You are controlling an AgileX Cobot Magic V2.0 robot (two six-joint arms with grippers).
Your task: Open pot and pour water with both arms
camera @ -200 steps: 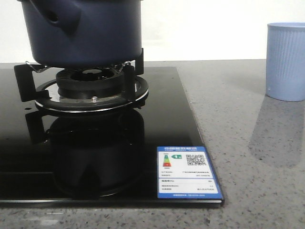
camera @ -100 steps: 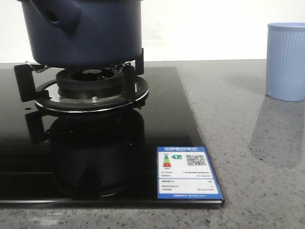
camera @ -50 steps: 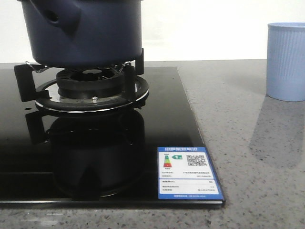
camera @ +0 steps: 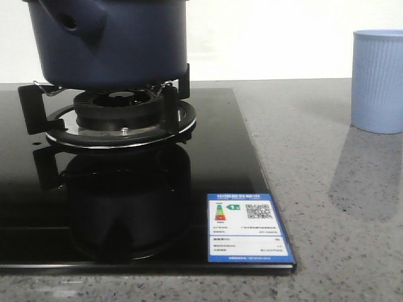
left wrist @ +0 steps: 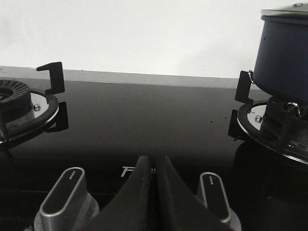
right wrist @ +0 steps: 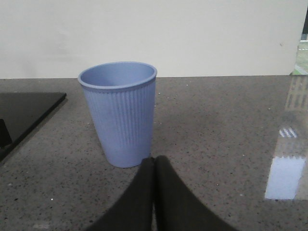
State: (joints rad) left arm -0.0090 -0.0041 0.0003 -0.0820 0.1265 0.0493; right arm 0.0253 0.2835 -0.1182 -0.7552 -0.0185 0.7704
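Note:
The dark navy pot [camera: 113,41] sits on the burner grate [camera: 119,113] of the black glass hob, its stubby holed handle toward the left; its top is cut off by the front view. The left wrist view shows the pot [left wrist: 284,53] with a metal lid edge, off to one side. My left gripper [left wrist: 154,159] is shut and empty, low over the hob between two knobs. My right gripper [right wrist: 154,160] is shut and empty, just in front of the light blue ribbed cup [right wrist: 120,113]. Neither arm appears in the front view.
A second burner [left wrist: 21,108] lies on the hob's other side. Two silver knobs [left wrist: 65,192] [left wrist: 214,192] flank my left fingers. An energy label [camera: 247,229] sticks to the hob's front corner. The cup [camera: 378,78] stands on the grey speckled counter [camera: 315,157], with a white wall behind.

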